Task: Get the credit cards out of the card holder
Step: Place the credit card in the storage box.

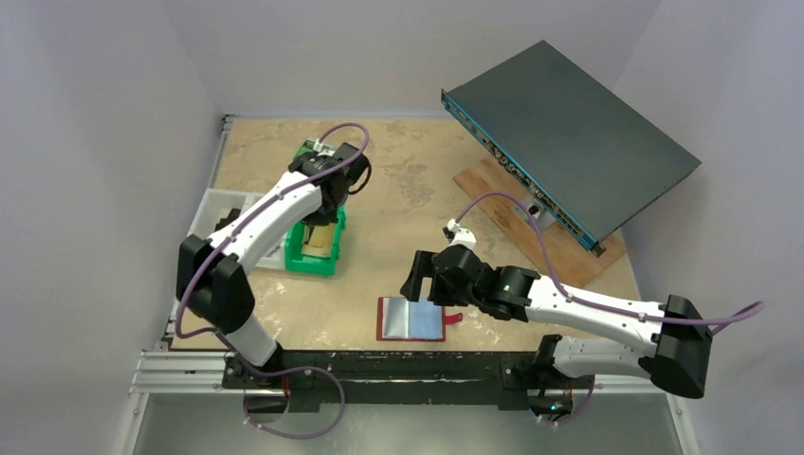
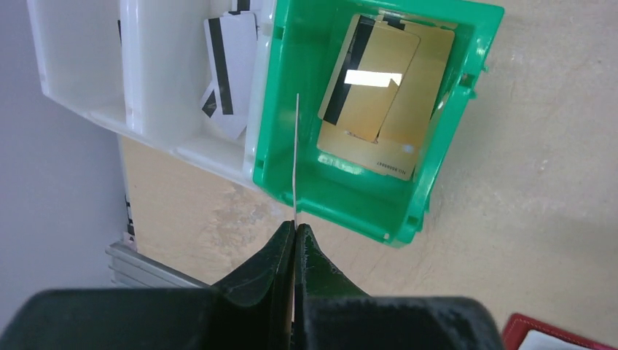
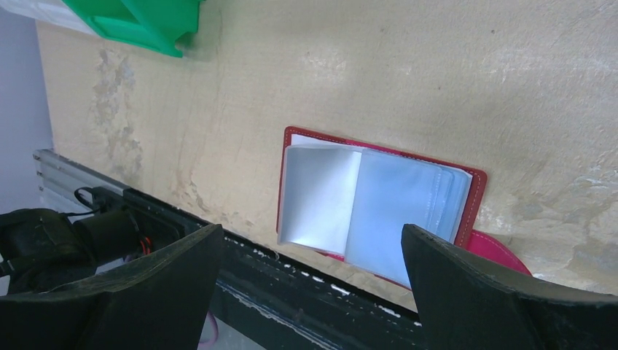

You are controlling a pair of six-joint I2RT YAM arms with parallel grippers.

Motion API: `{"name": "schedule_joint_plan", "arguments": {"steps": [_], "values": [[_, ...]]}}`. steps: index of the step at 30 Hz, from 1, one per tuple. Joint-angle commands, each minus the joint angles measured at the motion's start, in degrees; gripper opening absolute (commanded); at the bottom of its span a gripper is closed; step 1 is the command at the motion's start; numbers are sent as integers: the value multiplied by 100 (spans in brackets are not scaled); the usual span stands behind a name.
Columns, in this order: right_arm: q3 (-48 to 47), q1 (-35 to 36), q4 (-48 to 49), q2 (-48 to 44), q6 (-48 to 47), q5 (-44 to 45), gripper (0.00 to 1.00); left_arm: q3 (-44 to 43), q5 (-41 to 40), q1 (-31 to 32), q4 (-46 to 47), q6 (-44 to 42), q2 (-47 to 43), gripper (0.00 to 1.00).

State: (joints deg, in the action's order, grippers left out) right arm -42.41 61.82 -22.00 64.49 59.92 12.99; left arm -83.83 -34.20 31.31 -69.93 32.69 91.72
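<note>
The red card holder [image 1: 411, 318] lies open near the table's front edge, its pale blue inner pockets [image 3: 379, 211] facing up and its red tab sticking out to the right. My right gripper [image 3: 312, 232] hovers just above it, open, with nothing between its fingers. My left gripper [image 2: 295, 226] is shut on a thin credit card [image 2: 295, 146], seen edge-on, over the green bin [image 2: 452, 146]. Several gold credit cards [image 2: 379, 95] lie inside that bin. A red corner of the holder [image 2: 532, 332] shows in the left wrist view.
A white divided tray [image 2: 146, 73] beside the bin holds white cards with black stripes [image 2: 229, 65]. A dark flat device [image 1: 569, 133] leans on a wooden board [image 1: 502, 204] at the back right. A metal rail [image 1: 379, 365] runs along the near edge.
</note>
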Motion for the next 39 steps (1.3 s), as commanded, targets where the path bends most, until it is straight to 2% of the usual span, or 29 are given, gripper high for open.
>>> {"name": "schedule_joint_plan", "arguments": {"steps": [1, 9, 16, 26, 39], "values": [[-95, -5, -28, -142, -102, 159, 93, -398, -137, -166, 195, -521, 512, 0], [23, -8, -134, -306, -47, 254, 93, -596, -44, -354, 249, -569, 1563, 0], [101, -4, -200, -388, 18, 274, 93, -603, 115, -426, 278, -618, 1747, 1], [62, -8, -197, -290, 14, 256, 93, -602, 372, -437, 188, -741, 1318, 31], [-16, -8, -182, -49, 28, 286, 94, -452, 1152, -433, 170, -950, -13, 69]]}}
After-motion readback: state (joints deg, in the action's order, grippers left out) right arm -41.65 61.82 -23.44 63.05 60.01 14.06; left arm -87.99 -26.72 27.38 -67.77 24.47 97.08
